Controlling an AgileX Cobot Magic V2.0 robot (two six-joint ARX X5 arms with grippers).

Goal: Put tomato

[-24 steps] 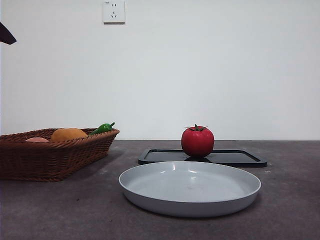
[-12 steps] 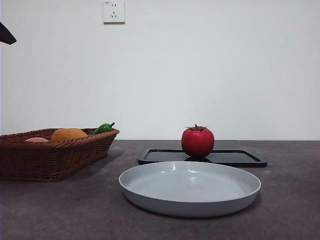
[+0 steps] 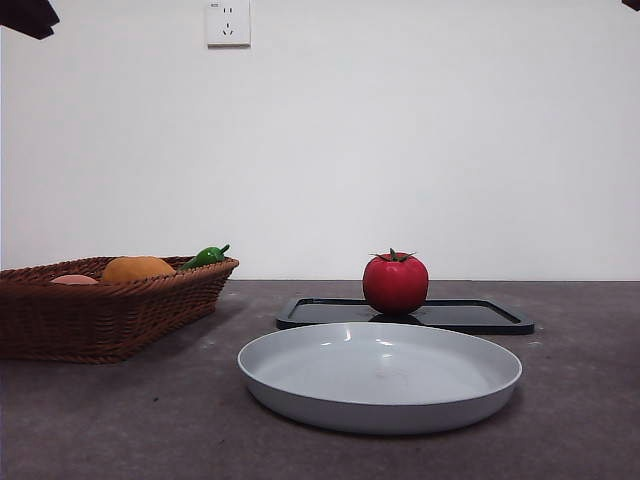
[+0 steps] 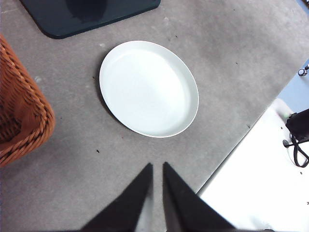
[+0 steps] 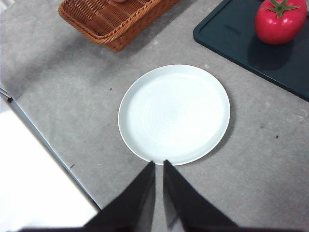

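The fingers of both grippers are pressed nearly together with only a thin slit between their tips, and neither pair holds anything. The left gripper (image 4: pixel 155 166) hangs high above the grey table (image 4: pixel 231 63), over the bare surface near the table's edge, with the white plate (image 4: pixel 148 88) lying ahead of its tips. The right gripper (image 5: pixel 158 164) is also raised high, its tips just over the near rim of the same plate.

In the front view the two arms show only as dark tips at the top corners, well clear of everything on the table.

The tomato (image 3: pixel 395 283) stands upright on the black tray (image 3: pixel 470 316), stem up, toward the tray's left half in the front view. The right wrist view shows it too, red and glossy with its green star-shaped stem, resting on the dark tray surface. Nothing touches it.

The plate sits in front of the tray, close to it but apart, and is empty. A brown wicker basket (image 3: pixel 110 315) stands well apart to the left of the plate; inside it lie an orange round fruit (image 3: pixel 138 268), a green pepper (image 3: pixel 206 256) near the far rim, and a pinkish item only partly visible. A white wall socket (image 3: pixel 228 22) is mounted on the wall behind.
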